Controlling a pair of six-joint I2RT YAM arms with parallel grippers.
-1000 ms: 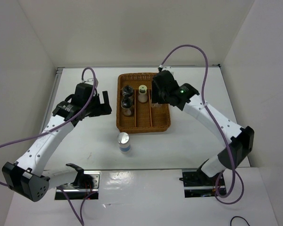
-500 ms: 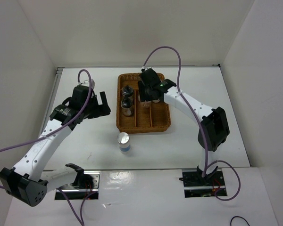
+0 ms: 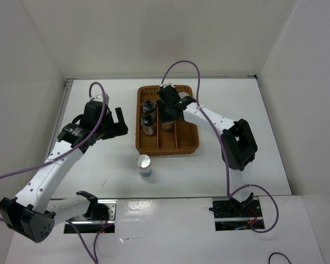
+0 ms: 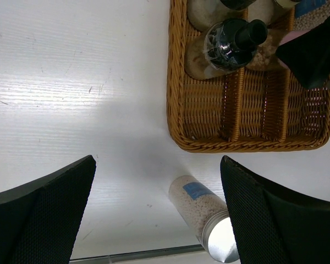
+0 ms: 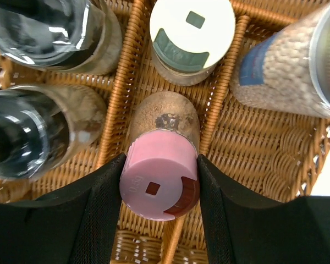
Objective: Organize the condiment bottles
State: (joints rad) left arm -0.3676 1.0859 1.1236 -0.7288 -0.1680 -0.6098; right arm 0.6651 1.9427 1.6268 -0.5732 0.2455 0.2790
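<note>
My right gripper (image 5: 159, 184) is shut on the pink cap of a condiment bottle (image 5: 160, 137) whose body hangs in the middle lane of the wicker tray (image 3: 187, 144). Beyond it in that lane stands the yellow-green-capped bottle (image 5: 191, 33). Two black-capped bottles (image 5: 49, 33) (image 5: 33, 137) fill the left lane, and a silver-capped one (image 5: 297, 60) is in the right lane. In the top view the right gripper (image 3: 168, 116) covers the middle lane. Another silver-capped bottle (image 3: 144, 165) stands on the table in front of the tray. My left gripper (image 4: 157, 214) is open above the table, with that bottle (image 4: 206, 212) near its right finger.
The tray (image 4: 247, 121) has three lanes split by woven dividers, and its nearest third holds no bottles. White walls enclose the table on the left, back and right. The arm bases sit at the near edge.
The right arm swung left across the tray from the right lane to the middle lane, still shut on the pink-capped bottle. The left arm barely shifted.
</note>
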